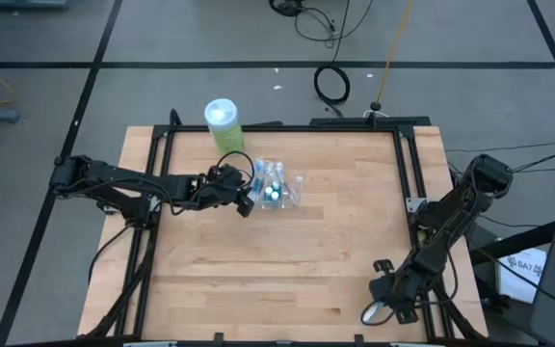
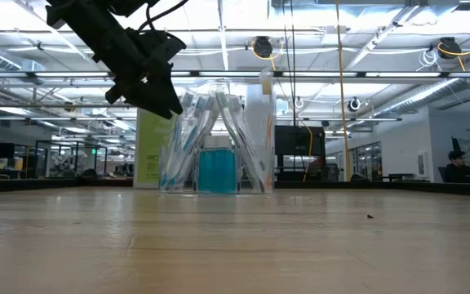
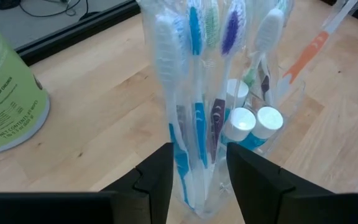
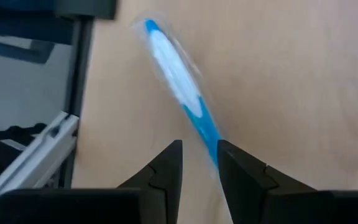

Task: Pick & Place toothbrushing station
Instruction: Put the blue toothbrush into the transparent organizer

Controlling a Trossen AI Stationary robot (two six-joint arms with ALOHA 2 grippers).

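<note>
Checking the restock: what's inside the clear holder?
Inside the clear holder: wrapped toothbrushes leaning upright, white-capped tubes lower down. Its floor is hidden beneath them.

Grey floor (image 1: 181, 39) crossed by dark tape lines and loose cables (image 1: 332, 85); beyond the table, an open office with ceiling strip lights (image 2: 219, 33)

A white-lidded cylindrical canister (image 1: 224, 124) with a pale green label stands upright at the far edge of the wooden table (image 1: 287, 270). Black cables (image 1: 332, 84) lie coiled on the grey floor beyond. A seated person (image 2: 457, 166) shows in the distant room.
</note>
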